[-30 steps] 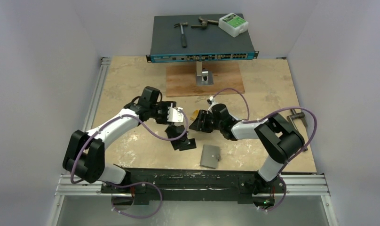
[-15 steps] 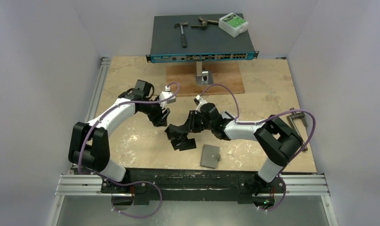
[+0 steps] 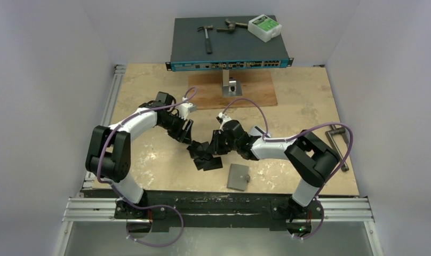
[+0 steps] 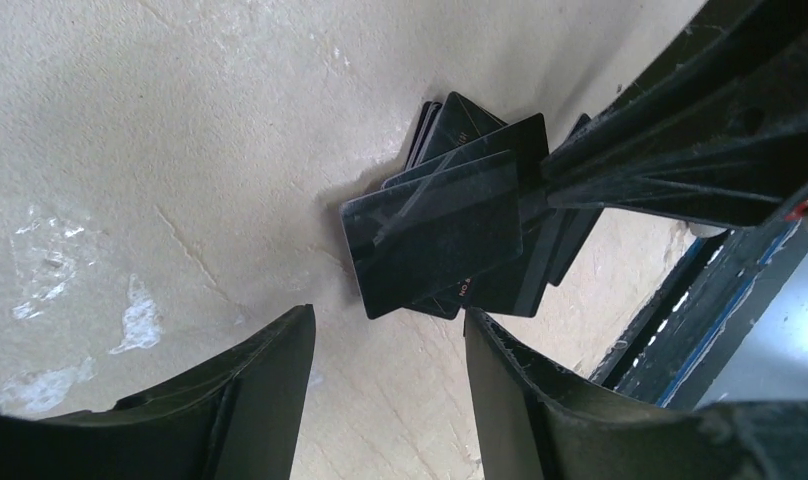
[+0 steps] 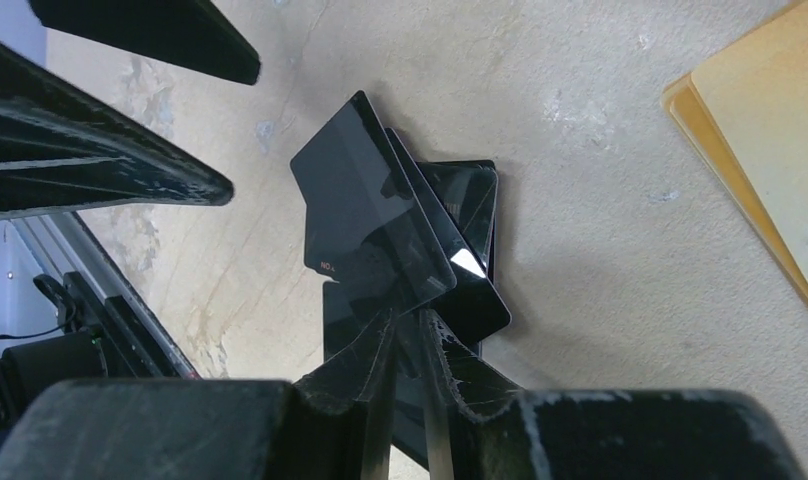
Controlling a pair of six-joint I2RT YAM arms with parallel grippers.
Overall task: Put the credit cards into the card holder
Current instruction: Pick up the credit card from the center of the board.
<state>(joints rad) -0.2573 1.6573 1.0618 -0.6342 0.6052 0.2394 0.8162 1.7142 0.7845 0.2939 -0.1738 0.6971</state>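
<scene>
The grey card holder (image 3: 238, 176) lies closed near the front edge, its snap button facing up. The orange-yellow edge of the wooden board shows in the right wrist view. Glossy black credit cards lie fanned out (image 4: 435, 230) in a loose pile. My right gripper (image 3: 212, 149) is shut on the edge of one black card (image 5: 375, 225), its fingertips (image 5: 380, 335) nearly touching. My left gripper (image 3: 188, 140) is open and empty (image 4: 388, 315), hovering just left of the pile.
A network switch (image 3: 229, 50) stands at the back with a hammer (image 3: 207, 37) and a white box (image 3: 264, 26) on it. A wooden board (image 3: 232, 89) carries a metal stand. A metal clamp (image 3: 338, 133) lies at the right edge.
My right gripper moved left to the black cards and closed on one. My left gripper swung round and came down beside the cards. A small orange thing went out of the top view.
</scene>
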